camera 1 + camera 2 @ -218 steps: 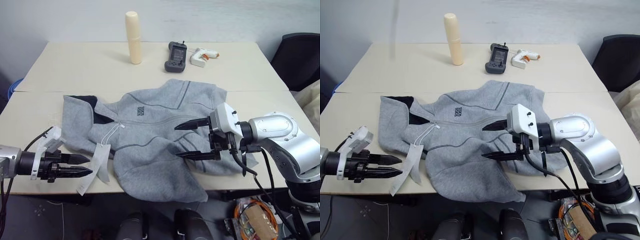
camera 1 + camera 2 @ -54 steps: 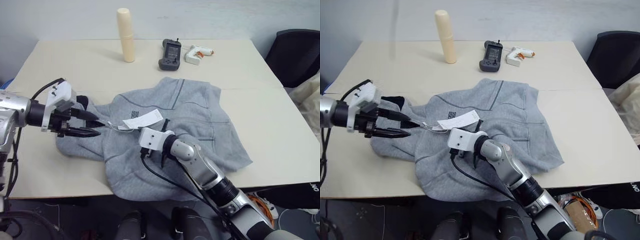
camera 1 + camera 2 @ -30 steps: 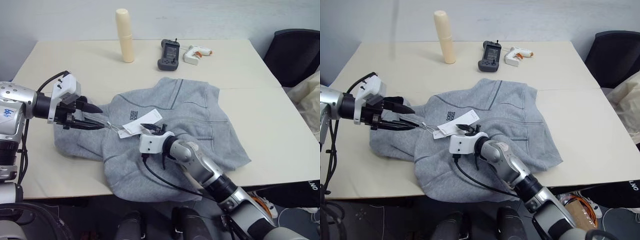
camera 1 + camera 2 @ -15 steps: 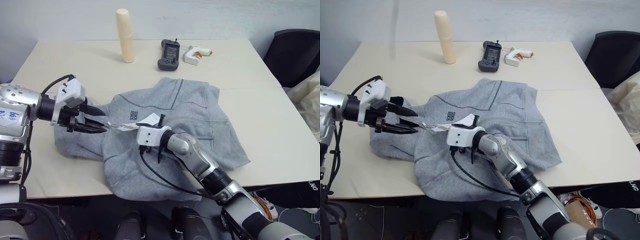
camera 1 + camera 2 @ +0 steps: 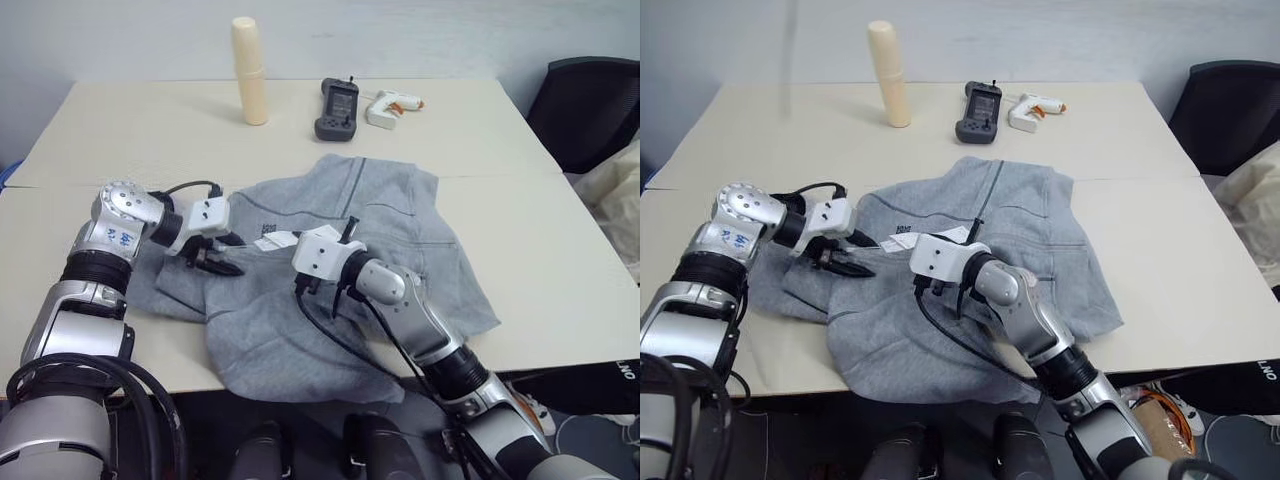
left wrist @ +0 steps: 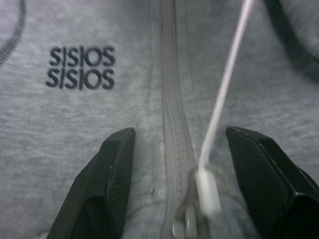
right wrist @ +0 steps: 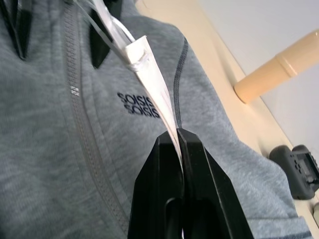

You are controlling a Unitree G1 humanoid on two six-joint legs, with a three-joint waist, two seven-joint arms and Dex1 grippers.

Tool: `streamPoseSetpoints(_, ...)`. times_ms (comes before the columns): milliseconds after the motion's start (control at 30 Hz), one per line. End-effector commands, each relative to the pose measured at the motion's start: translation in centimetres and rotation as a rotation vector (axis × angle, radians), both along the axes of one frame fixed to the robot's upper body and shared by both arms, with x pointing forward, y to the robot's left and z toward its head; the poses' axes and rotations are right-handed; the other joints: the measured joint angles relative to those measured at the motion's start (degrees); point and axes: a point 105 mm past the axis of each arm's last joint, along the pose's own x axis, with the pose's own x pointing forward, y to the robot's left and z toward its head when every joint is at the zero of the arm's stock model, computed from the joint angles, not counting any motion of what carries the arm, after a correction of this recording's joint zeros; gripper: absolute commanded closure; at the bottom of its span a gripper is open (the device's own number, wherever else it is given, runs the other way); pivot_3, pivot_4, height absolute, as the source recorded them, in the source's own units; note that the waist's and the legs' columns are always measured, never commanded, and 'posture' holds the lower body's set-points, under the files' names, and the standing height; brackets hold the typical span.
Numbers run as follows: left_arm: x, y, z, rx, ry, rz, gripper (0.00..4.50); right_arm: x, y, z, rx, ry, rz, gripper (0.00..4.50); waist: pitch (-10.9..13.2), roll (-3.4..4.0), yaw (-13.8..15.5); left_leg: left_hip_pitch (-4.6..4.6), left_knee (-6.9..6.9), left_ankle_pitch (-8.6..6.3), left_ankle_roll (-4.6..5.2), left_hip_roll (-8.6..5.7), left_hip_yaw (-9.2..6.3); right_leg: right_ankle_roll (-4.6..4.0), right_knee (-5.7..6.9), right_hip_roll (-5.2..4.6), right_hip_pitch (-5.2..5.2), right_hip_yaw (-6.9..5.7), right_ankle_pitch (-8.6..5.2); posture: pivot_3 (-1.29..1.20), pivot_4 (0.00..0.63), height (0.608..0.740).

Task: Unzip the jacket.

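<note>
Head views
Jacket (image 5: 390, 240): lying crumpled on the near half of the table (image 5: 120, 130), zip facing up.
Left gripper (image 5: 222, 254): resting on the jacket's collar end, jaws standing apart.
Right gripper (image 5: 345, 232): sitting mid-chest, pinching the hang tags (image 5: 272, 240).
Far edge: a cream cylinder (image 5: 250, 70), a dark handset (image 5: 337, 108) and a white glue gun (image 5: 390, 104) are standing well apart from the jacket.

Left wrist view
Fingers (image 6: 104, 189): straddling the zip (image 6: 172, 124), one on each side, gripping nothing.
Pull (image 6: 207, 191): lying between them, a white cord running off it.
Logo (image 6: 82, 67): showing beside the zip.

Right wrist view
Fingers (image 7: 159, 199): closing flat on the white tags (image 7: 149, 89), which are stretching away over the logo.
</note>
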Motion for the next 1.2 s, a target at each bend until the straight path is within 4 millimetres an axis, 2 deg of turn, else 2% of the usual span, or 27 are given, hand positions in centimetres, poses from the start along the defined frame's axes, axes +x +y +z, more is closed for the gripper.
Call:
streamPoseSetpoints(33, 0.5, 1.3, -0.5, 0.045, -0.016, 0.059, 1.61, -0.1, -0.6, 1.7, 0.037, -0.050, -0.017, 4.49, 0.0, 0.00, 0.2, 0.00, 0.01, 0.00, 0.00, -0.01, 0.00, 0.00, 0.00, -0.01, 0.00, 0.00, 0.00, 0.00, 0.150, 0.740)
streamPoseSetpoints(100, 0.4, 1.8, -1.4, 0.068, -0.001, 0.083, 2.01, 0.0, -0.9, 1.8, 0.042, -0.049, -0.030, 4.50, 0.0, -0.01, 0.2, 0.01, 0.01, -0.01, 0.02, -0.04, 0.00, 0.00, 0.01, -0.04, 0.00, 0.01, 0.00, 0.00, 0.150, 0.740)
streamPoseSetpoints(233, 0.0, 2.8, -3.4, 0.156, 0.016, 0.089, 3.20, 0.0, -1.4, 1.8, 0.039, -0.049, -0.045, 4.50, 0.0, -0.04, 0.4, 0.05, 0.05, -0.01, 0.02, -0.04, -0.01, 0.00, 0.07, -0.12, 0.02, 0.04, 0.00, 0.00, 0.150, 0.740)
streamPoseSetpoints(400, 0.1, 2.8, -5.1, 0.190, 0.009, 0.115, 3.20, 0.1, -2.3, 1.9, 0.053, -0.044, -0.074, 4.50, -0.1, 0.00, 0.5, 0.65, 0.03, -0.03, 0.03, -0.02, -0.03, 0.00, 0.10, -0.15, 0.56, 0.07, 0.00, 0.00, 0.150, 0.740)
streamPoseSetpoints(533, 0.0, 2.6, -5.6, 0.179, 0.023, 0.116, 3.20, 0.3, -3.0, 2.2, 0.117, -0.009, -0.112, 4.50, -0.2, 0.03, 0.6, 0.96, 0.00, -0.05, 0.05, -0.04, -0.05, -0.01, 0.09, -0.24, 0.83, 0.19, -0.01, 0.00, 0.150, 0.740)
streamPoseSetpoints(767, 0.1, 2.2, -4.6, 0.082, 0.034, 0.148, 3.20, 2.0, -5.8, 1.0, 0.234, 0.111, -0.246, 4.50, -0.3, 0.17, 0.7, 0.94, 0.00, -0.06, 0.06, -0.06, -0.07, -0.01, 0.13, -0.27, 0.84, 0.26, -0.01, 0.00, 0.150, 0.740)
streamPoseSetpoints(900, 0.0, 3.2, -3.4, 0.009, 0.041, 0.201, 3.20, 2.2, -5.8, 0.0, 0.222, 0.136, -0.237, 4.50, -0.3, 0.17, 0.5, 0.85, 0.00, -0.07, 0.09, -0.07, -0.07, -0.01, 0.13, -0.27, 0.74, 0.25, -0.01, 0.00, 0.150, 0.740)
streamPoseSetpoints(1033, -0.3, 4.6, -3.3, 0.004, 0.044, 0.243, 3.20, 2.8, -6.3, -0.4, 0.267, 0.173, -0.279, 4.50, -0.3, 0.18, 0.2, 0.77, -0.04, -0.07, 0.08, -0.03, -0.05, -0.01, 0.10, -0.24, 0.65, 0.24, -0.01, 0.00, 0.150, 0.740)
streamPoseSetpoints(1100, -0.6, 5.1, -3.5, 0.013, 0.045, 0.255, 3.20, 3.2, -7.1, -0.6, 0.244, 0.144, -0.303, 4.50, -0.3, 0.17, 0.1, 0.78, -0.05, -0.07, 0.07, 0.00, -0.03, -0.01, 0.09, -0.22, 0.64, 0.24, -0.01, 0.00, 0.150, 0.740)
streamPoseSetpoints(1200, -0.8, 5.5, -3.5, 0.005, 0.048, 0.266, 3.20, 4.1, -9.6, -0.2, 0.239, 0.098, -0.378, 4.50, -0.3, 0.17, -0.4, 0.79, -0.09, -0.10, 0.02, 0.05, 0.00, -0.06, 0.09, -0.19, 0.62, 0.25, -0.04, 0.00, 0.150, 0.740)
